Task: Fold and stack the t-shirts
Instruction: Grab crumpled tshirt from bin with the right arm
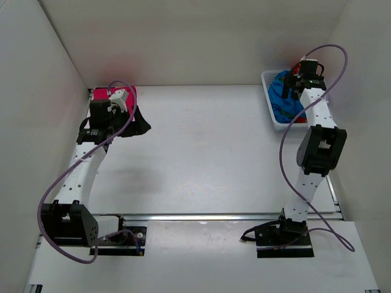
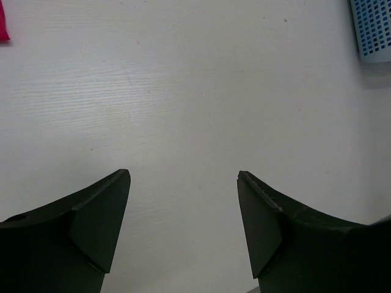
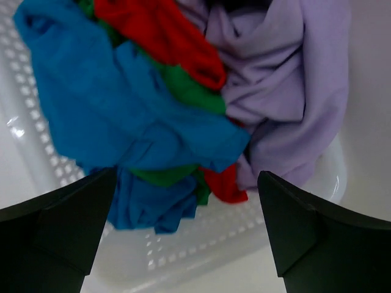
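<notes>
A magenta-pink t-shirt (image 1: 101, 93) lies at the far left of the table, behind my left arm; only a sliver of it (image 2: 2, 24) shows in the left wrist view. My left gripper (image 1: 143, 125) (image 2: 183, 174) is open and empty over bare table, to the right of that shirt. A bright blue t-shirt (image 1: 282, 101) (image 3: 98, 91), a red one (image 3: 159, 30), a green one (image 3: 183, 88) and a lavender one (image 3: 287, 79) lie crumpled together in the white basket. My right gripper (image 1: 288, 85) (image 3: 186, 174) is open and empty, just above this pile.
The white lattice basket (image 1: 269, 104) (image 3: 201, 244) stands at the far right of the table; its corner (image 2: 372, 27) shows in the left wrist view. White walls close the table at the back and both sides. A metal rail (image 1: 214, 217) runs along the near edge.
</notes>
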You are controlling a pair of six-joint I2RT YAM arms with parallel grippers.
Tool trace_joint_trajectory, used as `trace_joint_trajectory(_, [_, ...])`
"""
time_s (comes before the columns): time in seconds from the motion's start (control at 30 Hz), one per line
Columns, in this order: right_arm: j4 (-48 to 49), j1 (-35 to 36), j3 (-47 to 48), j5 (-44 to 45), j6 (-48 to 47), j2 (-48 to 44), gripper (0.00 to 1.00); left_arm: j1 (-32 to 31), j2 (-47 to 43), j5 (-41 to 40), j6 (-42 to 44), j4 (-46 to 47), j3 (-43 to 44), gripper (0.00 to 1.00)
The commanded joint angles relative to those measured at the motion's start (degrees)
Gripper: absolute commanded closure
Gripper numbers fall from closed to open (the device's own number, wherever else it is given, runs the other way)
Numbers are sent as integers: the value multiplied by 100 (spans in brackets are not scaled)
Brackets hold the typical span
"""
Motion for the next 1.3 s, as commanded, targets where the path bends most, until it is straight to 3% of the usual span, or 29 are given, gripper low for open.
trace_joint_trajectory(0.0, [315,52,849,82,-192,497,0,5,-45,311,-56,548,-201,18])
trace_joint_trajectory(0.1, [473,122,1341,241,-421,1121,5,22,-89,294,-118,813,-378,18])
trace_joint_trajectory(0.13, [360,88,1630,137,-439,1375,29,40,-2,303,-126,796,-404,18])
trace_joint_trajectory(0.17, [316,87,1685,49,-369,1447,39,22,34,294,-57,752,-404,19])
trace_joint_trajectory(0.33, [-474,149,1984,56,70,1545,59,66,174,285,-12,558,-386,19])
trace_joint_trajectory(0.43, [-863,131,2135,153,483,1414,100,14,9,285,-47,567,-369,18])
trace_joint_trajectory(0.53, [-670,228,1994,548,265,1063,100,-4,-62,364,-100,558,-413,19])
trace_joint_trajectory(0.73, [50,333,1800,426,-184,-88,100,-30,-264,408,-162,541,-571,18])
trace_joint_trajectory(0.9, [333,202,1774,304,-79,-564,89,-48,-256,549,-240,505,-536,18])
trace_joint_trajectory(0.93, [359,184,1713,172,-9,-651,99,-48,-256,584,-249,505,-536,18])
trace_joint_trajectory(1.07, [403,61,1519,83,62,-837,94,-83,-282,610,-294,488,-466,17])
trace_joint_trajectory(1.1, [464,43,1493,66,79,-837,100,-57,-291,584,-294,479,-474,17])
trace_joint_trajectory(1.27, [560,35,1344,-189,80,-959,100,-57,-326,584,-329,506,-545,17])
